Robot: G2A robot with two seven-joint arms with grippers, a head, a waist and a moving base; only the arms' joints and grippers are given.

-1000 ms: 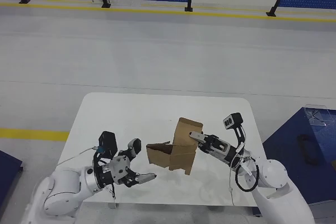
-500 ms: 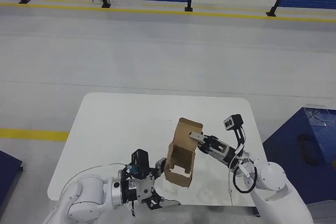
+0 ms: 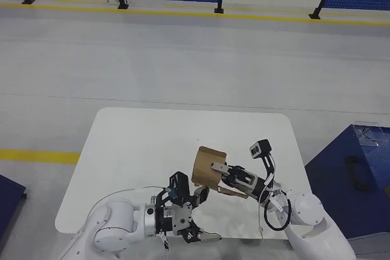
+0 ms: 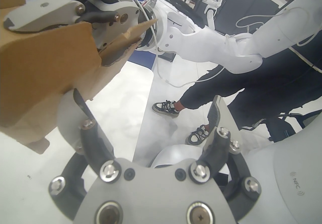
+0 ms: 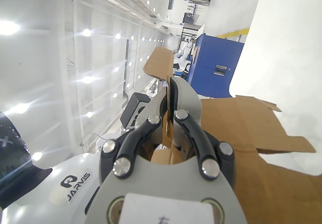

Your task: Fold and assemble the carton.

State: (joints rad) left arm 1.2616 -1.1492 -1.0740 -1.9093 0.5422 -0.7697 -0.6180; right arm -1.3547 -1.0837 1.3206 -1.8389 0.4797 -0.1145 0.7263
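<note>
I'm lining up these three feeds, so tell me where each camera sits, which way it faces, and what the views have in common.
Top view: above the arms, looking down on the table; both arms show, meeting at the carton.
Left wrist view: on the left wrist, facing the carton across its own open left pincer.
Right wrist view: on the right wrist, facing along its right pincer, shut on the carton's edge.
Shared: all three show the carton.

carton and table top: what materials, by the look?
The carton looks like brown corrugated cardboard, matte; its torn edge in the left wrist view shows layered, rough fibre. The table is white, smooth, slightly glossy: probably laminate or painted board, can't tell which.
</note>
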